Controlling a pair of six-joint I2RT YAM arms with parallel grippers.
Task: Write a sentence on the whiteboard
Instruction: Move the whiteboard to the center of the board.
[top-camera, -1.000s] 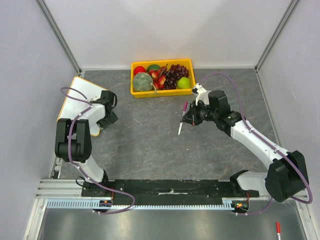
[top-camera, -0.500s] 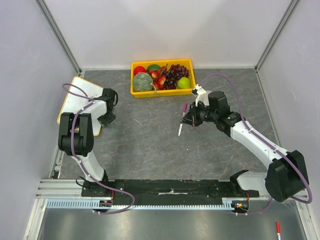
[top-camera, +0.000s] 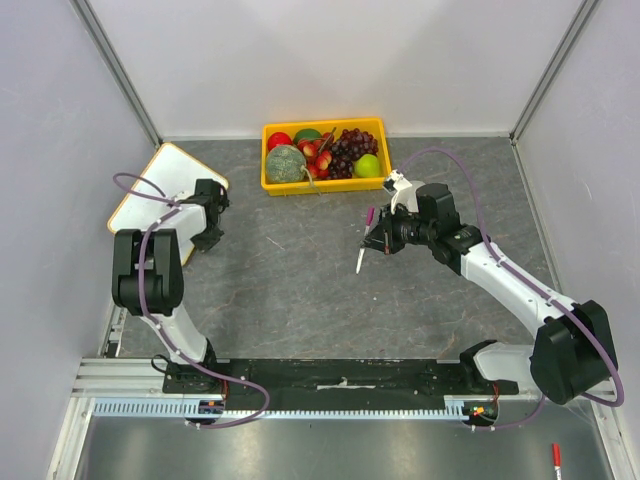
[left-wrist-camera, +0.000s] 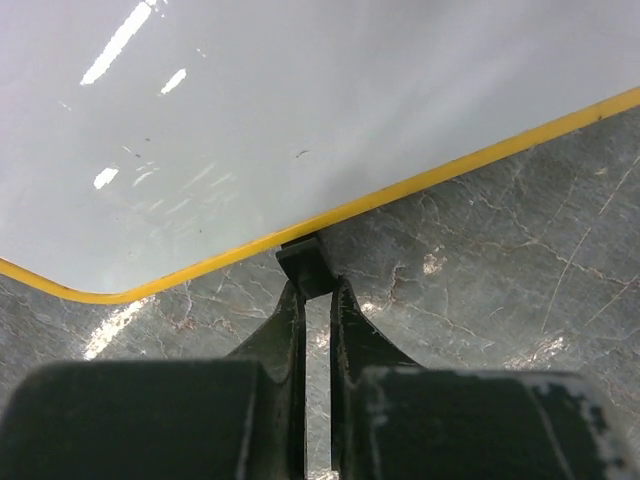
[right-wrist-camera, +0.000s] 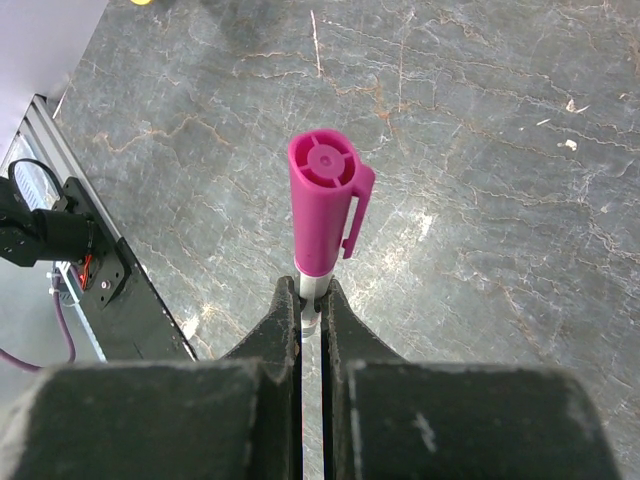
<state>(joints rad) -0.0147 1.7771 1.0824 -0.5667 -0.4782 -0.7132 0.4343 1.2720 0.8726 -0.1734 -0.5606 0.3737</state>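
Flat glossy white whiteboard (left-wrist-camera: 300, 100) with thin yellow rim is seen from 9 to 2 o'clock, rounded corner at 8 o'clock. Small black tab at rim is pinched at centre by black two-finger left gripper (left-wrist-camera: 312, 272), set at 6 o'clock. Grey veined stone table surface (left-wrist-camera: 500, 260) is noted at 4 o'clock.

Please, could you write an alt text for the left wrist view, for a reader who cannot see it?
The left claw, its two dark fingers closed, pinches a small black tab at the thin yellow rim of the whiteboard. The board's glossy white face fills the upper part and shows no writing here; the grey marbled table lies below.
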